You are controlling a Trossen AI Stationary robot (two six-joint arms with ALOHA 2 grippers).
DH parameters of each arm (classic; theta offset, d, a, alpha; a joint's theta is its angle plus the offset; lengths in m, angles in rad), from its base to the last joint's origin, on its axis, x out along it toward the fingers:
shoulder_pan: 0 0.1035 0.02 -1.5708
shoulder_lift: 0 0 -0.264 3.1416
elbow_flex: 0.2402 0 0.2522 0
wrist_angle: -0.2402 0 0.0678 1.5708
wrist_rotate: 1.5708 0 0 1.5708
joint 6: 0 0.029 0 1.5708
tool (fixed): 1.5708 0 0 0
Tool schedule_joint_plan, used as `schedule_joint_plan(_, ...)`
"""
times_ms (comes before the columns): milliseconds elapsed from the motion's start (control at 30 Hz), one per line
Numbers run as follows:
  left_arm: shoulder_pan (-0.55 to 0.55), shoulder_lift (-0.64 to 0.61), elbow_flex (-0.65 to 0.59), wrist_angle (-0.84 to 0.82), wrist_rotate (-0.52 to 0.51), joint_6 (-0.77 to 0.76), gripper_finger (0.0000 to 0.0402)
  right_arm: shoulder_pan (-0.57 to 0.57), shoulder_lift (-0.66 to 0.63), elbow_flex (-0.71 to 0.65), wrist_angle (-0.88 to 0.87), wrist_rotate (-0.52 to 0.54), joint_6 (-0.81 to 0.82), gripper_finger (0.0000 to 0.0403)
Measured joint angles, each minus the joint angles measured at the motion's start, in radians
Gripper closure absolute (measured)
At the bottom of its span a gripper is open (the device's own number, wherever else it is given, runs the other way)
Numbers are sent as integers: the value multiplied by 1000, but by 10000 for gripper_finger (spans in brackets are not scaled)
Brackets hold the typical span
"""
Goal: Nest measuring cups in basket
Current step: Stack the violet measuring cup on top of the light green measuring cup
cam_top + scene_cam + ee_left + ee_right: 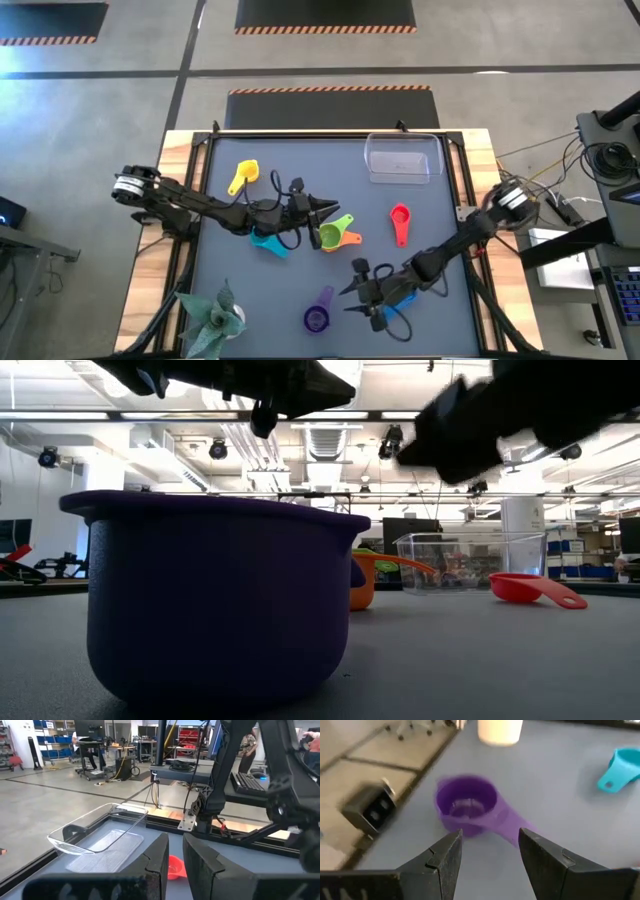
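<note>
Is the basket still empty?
Empty: the basket shows only its clear floor, and the cups visible, like the red cup, lie outside.
</note>
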Motion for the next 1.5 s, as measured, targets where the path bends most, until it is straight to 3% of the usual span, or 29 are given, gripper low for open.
schedule_joint_plan(200, 0, 0, -1, -16, 0, 0, 363, -1, 136, 107, -11, 0, -45, 220)
schedule_joint_plan(367, 0, 0, -1, -29, -1, 0, 363, -1, 211, 225, -161, 5, -88, 220)
schedule_joint_plan(633, 0, -1, -1, -38, -1, 0, 363, 16, 266, 397, -422, 179, -142, 220)
schedule_joint_plan(900, -2, -1, -1, -52, 0, -23, 363, 36, 264, 408, -428, 283, -235, 220)
schedule_joint_plan(1500, -21, -1, -2, -27, 49, -45, 363, 11, 273, 418, -384, 280, -403, 220)
